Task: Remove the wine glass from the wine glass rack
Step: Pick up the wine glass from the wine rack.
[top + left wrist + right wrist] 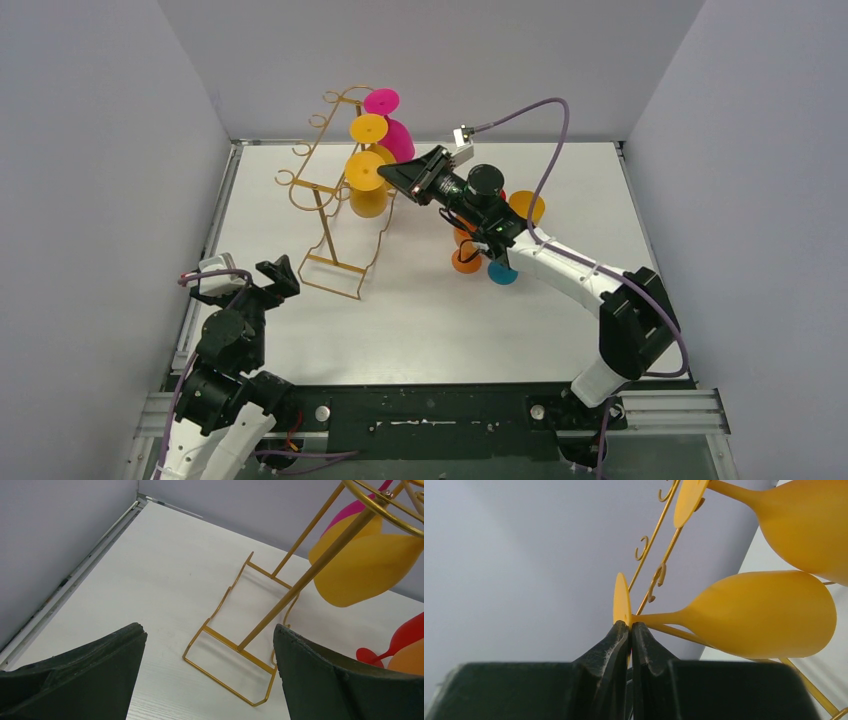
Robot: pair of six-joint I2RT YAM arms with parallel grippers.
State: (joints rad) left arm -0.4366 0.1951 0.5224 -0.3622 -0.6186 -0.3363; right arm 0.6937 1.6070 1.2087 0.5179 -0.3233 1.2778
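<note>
The wine glass (368, 200) is hanging bowl-down on the rack (327, 225) towards the counter's (450, 320) back left, with the right end effector (388, 172) meeting its foot. The left end effector (210, 665) is hovering spread wide near the rack's base, well placed for steadying it. The right fingers (609, 645) are pressing together on the foot's rim, so sliding it out along the hooks is looking safer than tugging.

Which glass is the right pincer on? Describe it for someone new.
Find the gold wire rack at the table's far left. Three glasses hang along it; it's the yellow glass nearest the arms, foot pinched by the right pincer.
</note>
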